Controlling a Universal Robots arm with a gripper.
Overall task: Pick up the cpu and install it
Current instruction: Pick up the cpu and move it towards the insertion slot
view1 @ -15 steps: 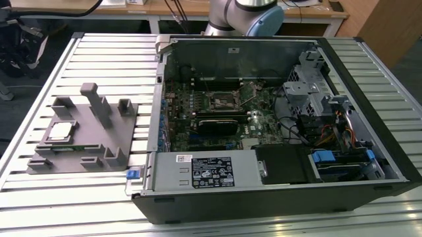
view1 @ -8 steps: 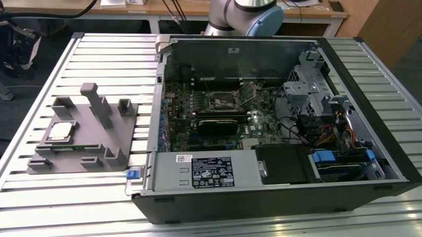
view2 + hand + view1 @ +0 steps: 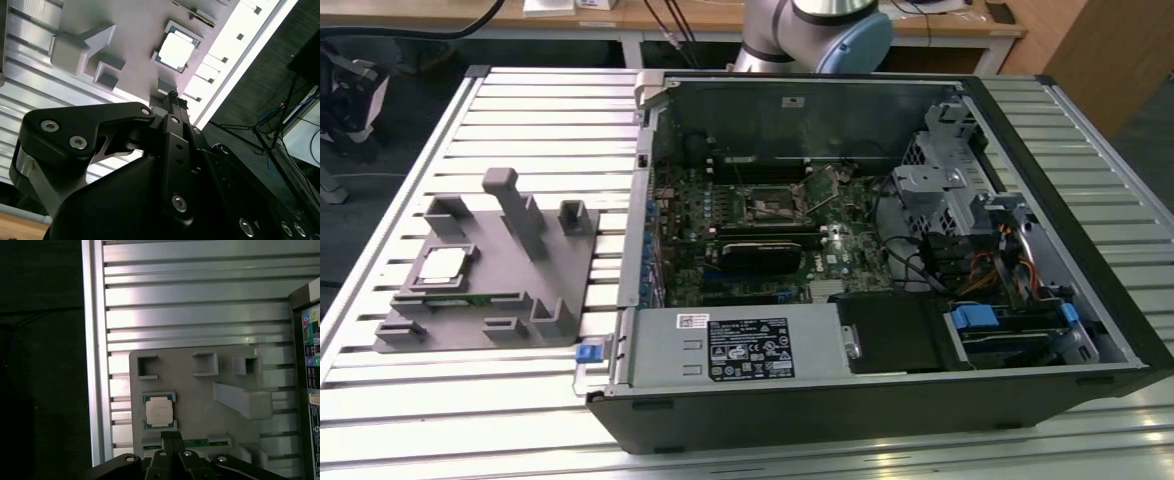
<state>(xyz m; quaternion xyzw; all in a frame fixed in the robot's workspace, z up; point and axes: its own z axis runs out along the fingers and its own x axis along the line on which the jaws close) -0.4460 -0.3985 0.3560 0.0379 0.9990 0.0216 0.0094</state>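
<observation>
We are seeing the small, flat, silvery-topped square cpu (image 3: pixel 443 265) (image 3: pixel 159 411) lying in its pocket on the grey moulded plastic holder plate (image 3: pixel 520 275) (image 3: pixel 200 405), not yet picked up. In both wrist views the black two-fingered gripper (image 3: pixel 172 434) (image 3: pixel 173 95) is hovering over the plate's edge near the cpu, fingers pressed together and gripping nothing. We are judging both the lift and the seating inside the open black metal computer case (image 3: pixel 854 425), beside the plate, as undone.
</observation>
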